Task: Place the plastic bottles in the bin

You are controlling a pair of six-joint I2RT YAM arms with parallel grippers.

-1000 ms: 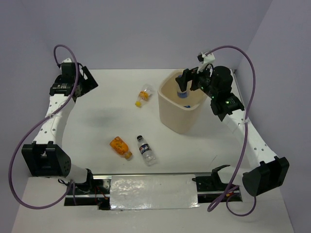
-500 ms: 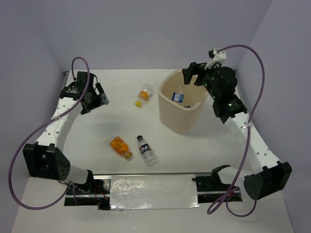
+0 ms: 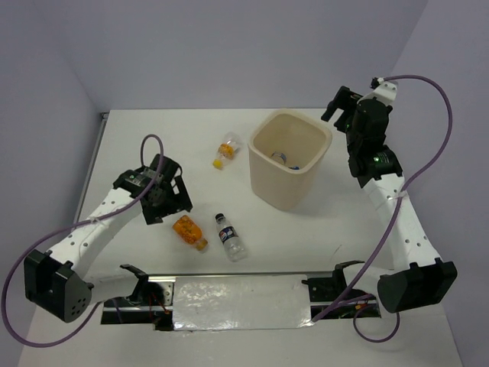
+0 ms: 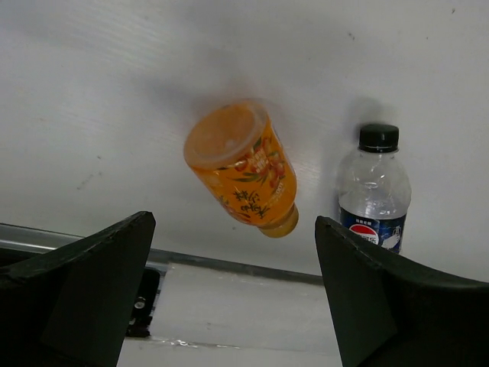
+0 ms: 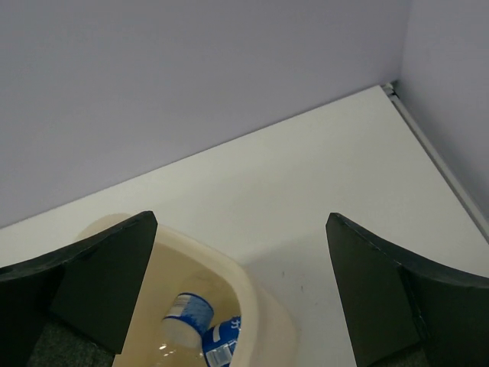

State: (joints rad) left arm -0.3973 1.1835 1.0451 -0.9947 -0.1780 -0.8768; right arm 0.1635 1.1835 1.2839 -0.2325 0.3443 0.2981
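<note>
Top external view shows three bottles lying on the worktop (image 3: 153, 138) outside the single bin (image 3: 284, 191) (orange-filled bottle (image 3: 189, 232), dark-capped bottle (image 3: 230, 237) just beside it, yellow-capped bottle (image 3: 225, 150) near the bin). A fourth, blue-labelled bottle (image 5: 218, 344) lies inside, half hidden by the rim. The left fingers (image 4: 84, 283) stand apart over the orange-filled bottle, the right fingers (image 5: 382, 290) apart and empty past the bin's far corner.
</note>
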